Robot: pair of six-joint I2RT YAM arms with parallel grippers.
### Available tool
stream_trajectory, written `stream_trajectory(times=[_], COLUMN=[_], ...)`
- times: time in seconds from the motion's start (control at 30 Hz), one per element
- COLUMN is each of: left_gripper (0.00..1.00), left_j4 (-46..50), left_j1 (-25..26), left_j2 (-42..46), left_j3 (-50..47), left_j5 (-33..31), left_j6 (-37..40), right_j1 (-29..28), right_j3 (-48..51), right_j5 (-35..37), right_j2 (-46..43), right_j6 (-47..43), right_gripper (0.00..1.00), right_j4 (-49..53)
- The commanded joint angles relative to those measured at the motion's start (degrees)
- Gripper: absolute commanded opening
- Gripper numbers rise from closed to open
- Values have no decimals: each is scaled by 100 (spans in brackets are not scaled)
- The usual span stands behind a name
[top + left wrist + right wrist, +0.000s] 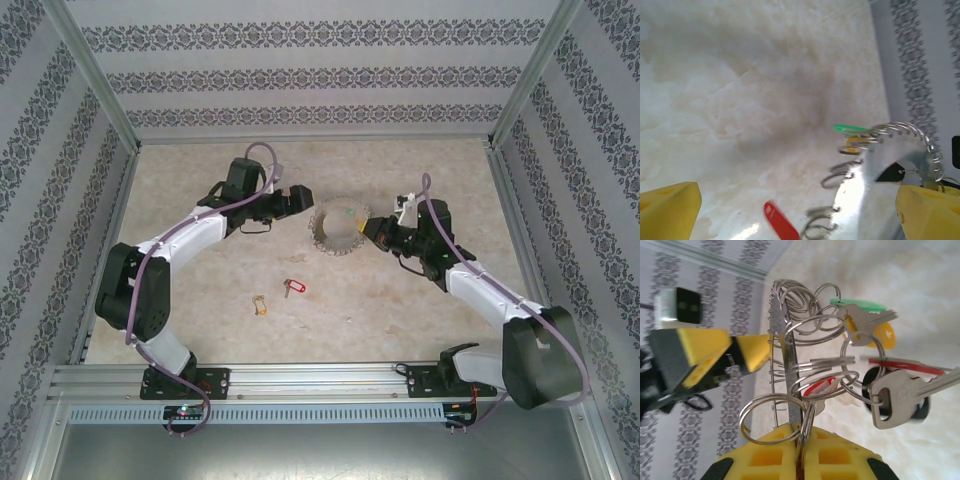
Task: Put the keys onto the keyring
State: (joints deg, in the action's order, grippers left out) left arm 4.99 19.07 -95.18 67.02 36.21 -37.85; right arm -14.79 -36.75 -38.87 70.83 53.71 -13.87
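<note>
Gripping the keyring at its edge, the right gripper has its yellow fingers pressed together on the metal band, with a loose split ring hanging just beside the pinch. Top view: the keyring sits mid-table, toward the far side, between the two grippers, with the right gripper touching its right side. The left gripper is just beside the ring's left side with its jaws spread wide and nothing between them. In the left wrist view one of its fingers is at the bottom left corner and the other at the bottom right, next to the ring; contact there can't be judged. On the ring are silvery keys, a green tag, a yellow tag and red ones. Two loose keys lie on the table nearer the arm bases, well apart from the ring: the red-tag key, and the tan-tag key just left of it and slightly closer. Neither gripper touches them.
</note>
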Motion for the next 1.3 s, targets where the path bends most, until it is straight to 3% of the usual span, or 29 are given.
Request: stream_trajectory(times=[0.0,0.13,0.3,0.47,0.73,0.87,1.03,1.17,1.27], left_gripper=[100,97,86,62,33,14,0,0,0], left_j4=[-726,-676,-726,-1286,-2038,-2017,-1713,-1913,-1917], left_j1=[-105,-121,-108,-109,-88,-93,-94,-93,-103], left_j2=[321,298,259,307,410,582,812,1068,1407], left_j3=[22,297,366,276,236,318,434,443,452], left_j5=[942,1411,1729,2004,2242,2209,2124,2068,1903], left_j6=[-364,-252,-287,-650,-1161,-1121,-720,-599,-247], right_j1=[116,144,143,140,102,73,92,148,273], right_j3=[-400,-660,-932,-1094,-1233,-1264,-1247,-1274,-1275], right_j5=[-697,-1003,-1175,-1308,-1334,-1334,-1280,-1200,-817], right_j2=[-98,-48,49,141,230,179,133,-22,-475], right_j6=[-270,-271,-204,-114,18,-40,-144,-239,-704], right_gripper=[5,5,5,5,7,10,14,29,51], right_j4=[-21,-53,-120,-254,-505,-503,-423,-317,240])
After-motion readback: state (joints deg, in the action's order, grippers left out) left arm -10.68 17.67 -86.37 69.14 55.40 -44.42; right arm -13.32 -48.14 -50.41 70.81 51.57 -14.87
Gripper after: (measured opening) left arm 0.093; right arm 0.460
